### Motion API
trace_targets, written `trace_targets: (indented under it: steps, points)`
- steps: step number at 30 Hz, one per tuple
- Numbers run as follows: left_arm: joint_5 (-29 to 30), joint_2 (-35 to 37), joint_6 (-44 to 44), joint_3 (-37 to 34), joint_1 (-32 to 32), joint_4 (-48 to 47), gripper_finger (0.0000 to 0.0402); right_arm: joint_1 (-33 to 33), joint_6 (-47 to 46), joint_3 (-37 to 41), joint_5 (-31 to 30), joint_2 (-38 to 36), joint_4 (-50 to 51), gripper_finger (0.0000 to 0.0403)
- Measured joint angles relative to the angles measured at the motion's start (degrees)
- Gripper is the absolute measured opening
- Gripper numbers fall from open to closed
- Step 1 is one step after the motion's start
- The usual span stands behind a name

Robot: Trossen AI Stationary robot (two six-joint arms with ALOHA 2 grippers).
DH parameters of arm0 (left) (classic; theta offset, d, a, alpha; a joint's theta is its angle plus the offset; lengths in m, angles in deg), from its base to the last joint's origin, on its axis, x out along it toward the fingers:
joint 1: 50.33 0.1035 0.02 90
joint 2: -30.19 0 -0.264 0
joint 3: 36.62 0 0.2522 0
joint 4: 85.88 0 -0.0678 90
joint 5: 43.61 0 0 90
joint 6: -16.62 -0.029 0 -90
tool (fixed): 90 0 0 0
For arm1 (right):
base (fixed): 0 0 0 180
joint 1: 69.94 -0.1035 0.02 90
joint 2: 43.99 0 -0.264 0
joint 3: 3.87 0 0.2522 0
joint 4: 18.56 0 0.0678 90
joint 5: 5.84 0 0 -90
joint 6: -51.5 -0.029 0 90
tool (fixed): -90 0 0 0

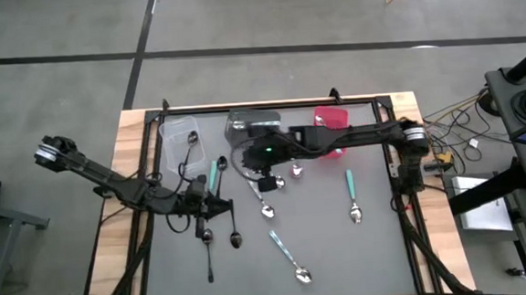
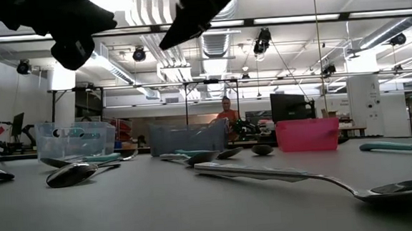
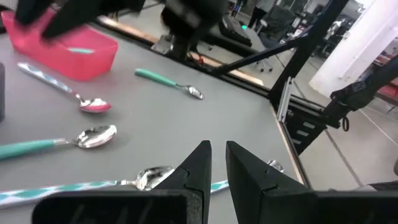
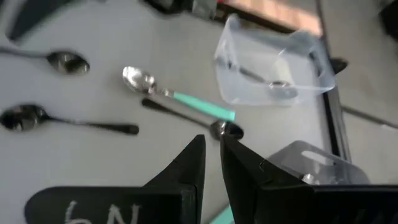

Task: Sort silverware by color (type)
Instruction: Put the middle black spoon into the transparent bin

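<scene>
While hovering over the grey bench [image 1: 343,261], both pinched narrow and holding nothing: right claw [image 4: 211,142] a little left of the red bin [image 1: 332,118], left claw [image 3: 216,149] farther left of it. Probably picking out the next spoon. Worth opening wide before dropping, then taking a spoon lying alone, such as the teal-handled spoon [image 1: 352,197] just below the red bin. Closing across the thin handle, low against the flat surface. Steering clear of the black spoons [image 1: 221,240] lying close together far left of the red bin. Matching colours: teal showing inside the red bin, a dark spoon inside the clear bin [image 1: 178,134] farthest left, grey bin [image 1: 248,123] between. Smooth grey matting, wood-edged. Beyond, a lit workshop, a person [image 2: 226,113] standing behind the grey bin.
</scene>
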Motion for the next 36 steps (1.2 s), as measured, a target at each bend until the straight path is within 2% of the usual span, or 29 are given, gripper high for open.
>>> trace_targets:
  steps: [7, 12, 22, 28, 36]
  points:
    - [2.7, -3.1, 5.6, 0.0, 0.0, 0.9, 0.0031, -1.3, 1.2, 18.2, 0.1, -10.8, -18.1, 0.0042]
    - [3.2, -5.0, 8.4, 0.0, 0.0, 3.9, 0.0031, -1.1, 4.0, 26.2, 0.0, -15.9, -26.3, 0.0043]
    - [7.8, -7.7, 9.0, 0.5, 0.1, 8.4, 0.0031, -0.9, 8.7, 34.3, 0.0, -21.1, -32.3, 0.0043]
    - [10.7, -9.4, 8.6, 2.7, 0.1, 8.4, 0.0031, -0.5, 9.3, 35.0, 0.0, -22.3, -34.9, 0.0043]
    - [10.6, -14.4, 5.8, 7.5, 0.1, 7.6, 0.0031, -0.5, 9.4, 35.9, 0.0, -22.2, -34.7, 0.0043]
